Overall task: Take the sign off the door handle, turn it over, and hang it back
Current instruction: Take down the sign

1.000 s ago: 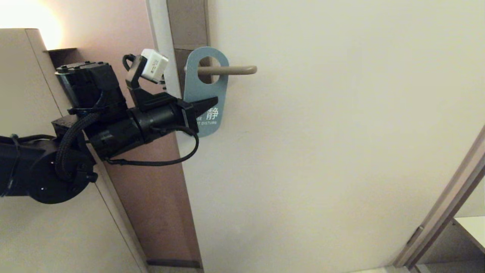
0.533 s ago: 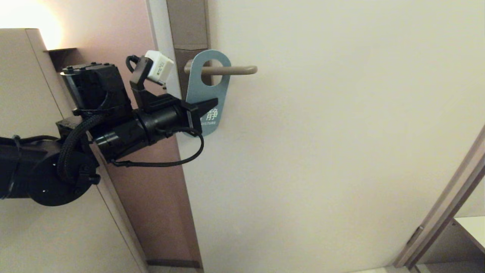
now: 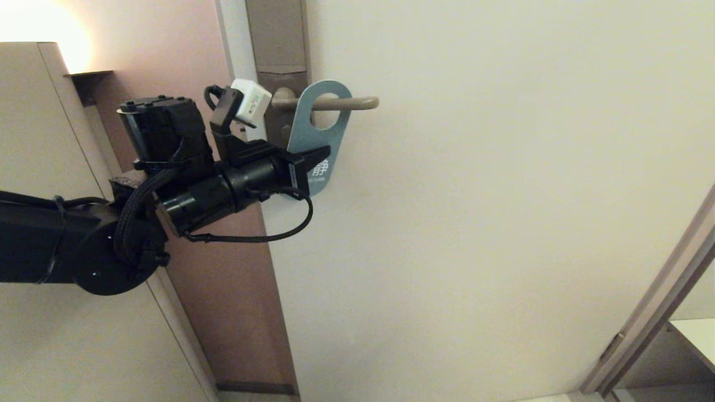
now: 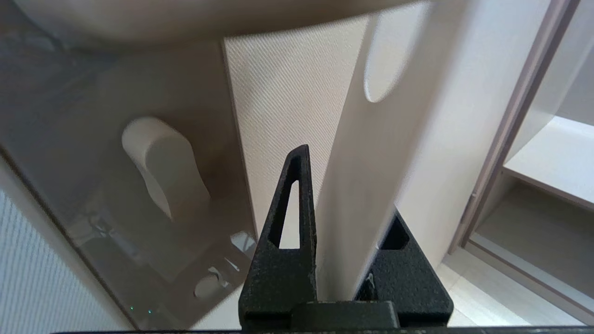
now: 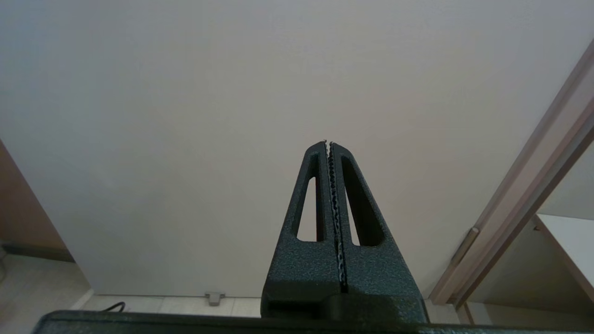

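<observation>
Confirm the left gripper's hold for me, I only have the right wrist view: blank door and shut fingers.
Observer: The left gripper is shut on the sign; in the left wrist view one finger sits on each face of the card.
Operator: Is it off the handle?
Observer: No. In the head view the door handle passes through the sign's oval hole, with the handle's rounded tip free beyond the card.
Operator: Which face is out?
Observer: Blue, with white lettering; the left wrist view shows the other face is white.
Operator: Card hanging straight?
Observer: Tilted: its lower end leans toward the left gripper, away from the handle's tip.
</observation>
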### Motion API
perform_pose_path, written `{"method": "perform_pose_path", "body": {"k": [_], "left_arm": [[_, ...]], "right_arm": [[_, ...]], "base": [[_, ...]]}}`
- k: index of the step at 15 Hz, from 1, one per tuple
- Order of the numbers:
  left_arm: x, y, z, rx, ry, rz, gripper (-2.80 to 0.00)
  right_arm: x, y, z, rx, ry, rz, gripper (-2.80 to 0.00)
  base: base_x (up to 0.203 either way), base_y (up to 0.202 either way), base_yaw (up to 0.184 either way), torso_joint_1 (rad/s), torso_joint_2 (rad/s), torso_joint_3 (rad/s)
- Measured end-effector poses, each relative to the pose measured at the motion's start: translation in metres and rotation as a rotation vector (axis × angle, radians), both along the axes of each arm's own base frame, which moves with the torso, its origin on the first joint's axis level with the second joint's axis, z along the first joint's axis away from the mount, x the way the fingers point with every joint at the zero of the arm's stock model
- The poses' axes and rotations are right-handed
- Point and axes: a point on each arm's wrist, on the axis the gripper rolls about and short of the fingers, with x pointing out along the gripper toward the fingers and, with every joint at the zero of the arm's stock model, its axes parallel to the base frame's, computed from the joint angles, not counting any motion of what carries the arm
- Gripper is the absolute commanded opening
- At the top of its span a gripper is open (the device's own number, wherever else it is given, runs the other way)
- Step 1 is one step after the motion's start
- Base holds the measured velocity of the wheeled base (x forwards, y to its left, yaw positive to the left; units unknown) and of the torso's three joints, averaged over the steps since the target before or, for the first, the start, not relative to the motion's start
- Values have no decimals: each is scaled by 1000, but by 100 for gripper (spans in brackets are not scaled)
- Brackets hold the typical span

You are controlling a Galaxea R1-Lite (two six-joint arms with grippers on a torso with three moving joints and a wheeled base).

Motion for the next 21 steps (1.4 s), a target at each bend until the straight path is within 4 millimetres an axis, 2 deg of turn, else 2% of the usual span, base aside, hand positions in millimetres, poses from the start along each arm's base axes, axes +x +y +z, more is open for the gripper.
{"method": "perform_pose_path", "body": {"k": [8, 21], "left_arm": [[13, -8, 9, -19, -34, 0, -280], [-1, -35, 8, -24, -23, -34, -280]], "right_arm": [[0, 0, 0, 0, 0, 0, -280], [0, 0, 0, 0, 0, -1, -280]], "base": [[0, 0, 0, 0, 0, 0], [0, 0, 0, 0, 0, 0]]}}
